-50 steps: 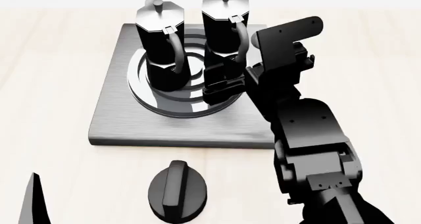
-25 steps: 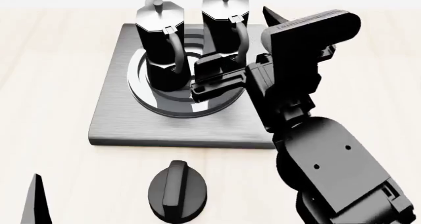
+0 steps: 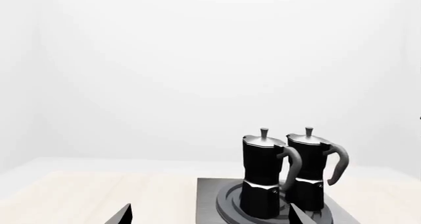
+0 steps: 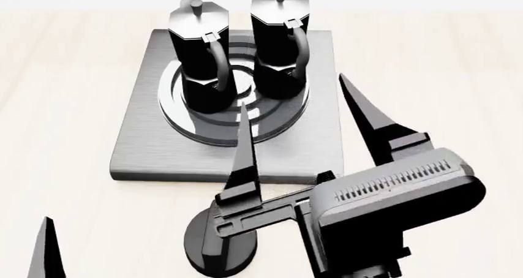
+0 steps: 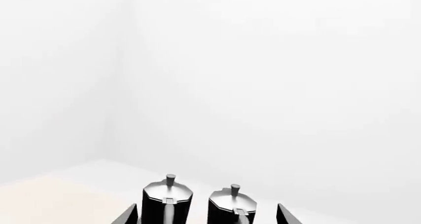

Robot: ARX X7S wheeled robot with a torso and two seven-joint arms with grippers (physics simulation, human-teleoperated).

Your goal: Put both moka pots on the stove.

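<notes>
1. Head view: you are looking at both moka pots (image 4: 196, 51) (image 4: 280, 42) standing upright, side by side on the ring burner of the stove (image 4: 147, 146).
2. Your right gripper (image 4: 307, 134) is hovering near the stove's front edge, jaws spread wide, holding nothing.
3. Left gripper (image 3: 207, 215): only its tips are showing; it is probably apart.
4. The pots are looking rigid, glossy and likely slippery, and tall enough to tip; should you regrip, the faceted waist or curved handle is offering the surest hold.

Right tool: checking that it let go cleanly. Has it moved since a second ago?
Yes. The right tool, open, has pulled back from the pots toward the stove's near edge.
</notes>
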